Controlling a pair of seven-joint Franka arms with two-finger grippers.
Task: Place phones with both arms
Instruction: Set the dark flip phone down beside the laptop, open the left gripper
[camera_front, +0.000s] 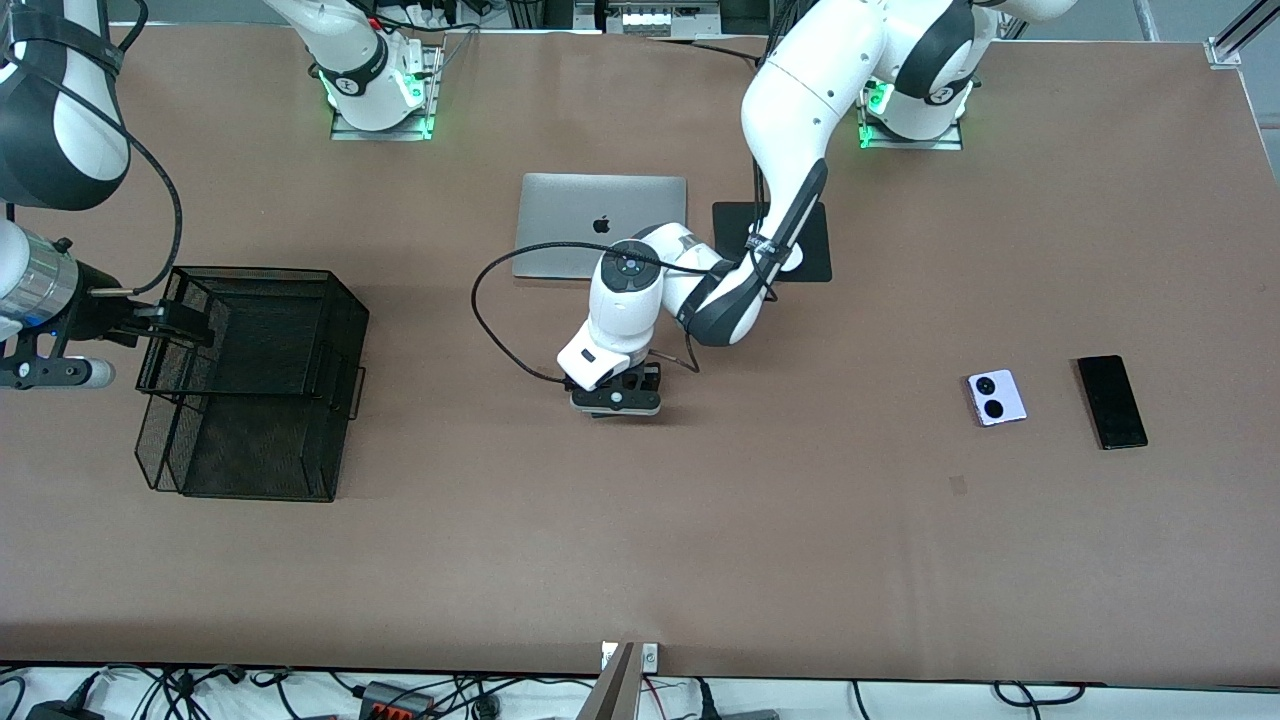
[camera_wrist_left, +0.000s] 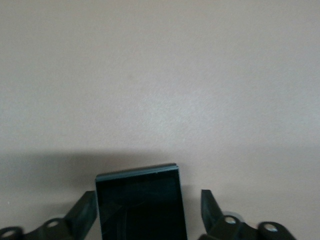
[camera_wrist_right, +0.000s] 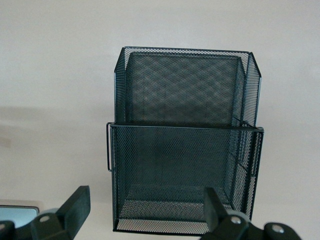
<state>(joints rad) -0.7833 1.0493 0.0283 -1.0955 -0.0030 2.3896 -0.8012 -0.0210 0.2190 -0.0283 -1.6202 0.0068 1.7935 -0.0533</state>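
Farther from you than the laptop, the long black slab (camera_front: 1111, 401) and the lavender phone (camera_front: 996, 397) lie side by side toward the left arm's end of the worktop (camera_front: 700, 540), the slab's long axis running toward the bases. At mid-worktop your left claw (camera_front: 616, 398) stands low, fingers apart, the black flip phone (camera_wrist_left: 139, 204) lying between them, ungripped. Your right claw (camera_front: 172, 326) waits spread wide over the mesh basket (camera_front: 250, 385), well apart from every phone.

In the front view the left gripper (camera_front: 617, 398) covers the black flip phone (camera_wrist_left: 140, 205), which the left wrist view's edge cuts off. The left arm hides most of the white mouse (camera_front: 790, 257) on its black pad (camera_front: 815, 240).
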